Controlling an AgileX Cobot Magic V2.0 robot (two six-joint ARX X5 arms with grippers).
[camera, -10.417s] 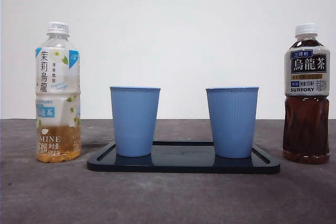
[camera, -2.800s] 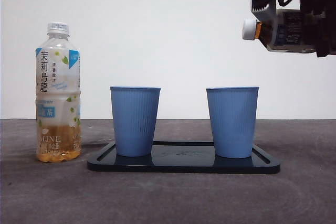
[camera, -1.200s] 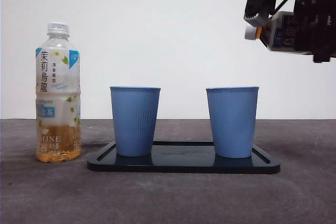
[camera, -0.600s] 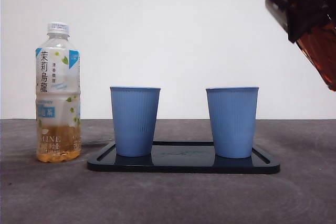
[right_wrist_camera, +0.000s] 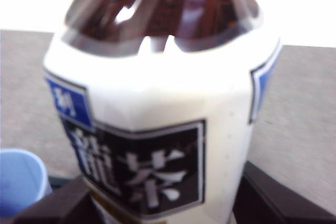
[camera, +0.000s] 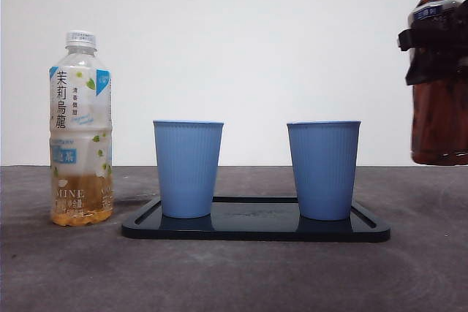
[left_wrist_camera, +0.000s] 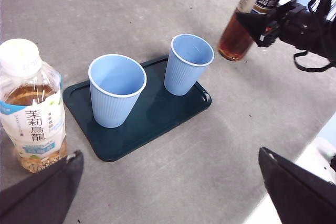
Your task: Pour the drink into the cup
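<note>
I've got the right gripper (camera: 437,49) clamping the dark tea bottle (camera: 439,107) upright at the frame's right edge, seemingly airborne; left gripper (left_wrist_camera: 168,192) jaws wide.

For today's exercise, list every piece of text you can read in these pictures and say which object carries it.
"茉莉烏龍" on the pale tea bottle.
"MINE" low on the same label.
"龍茶" on the dark tea bottle, held in the right pincer.
Smaller print on both labels is too small to read.
The cups, tray and wall socket carry none.
</note>
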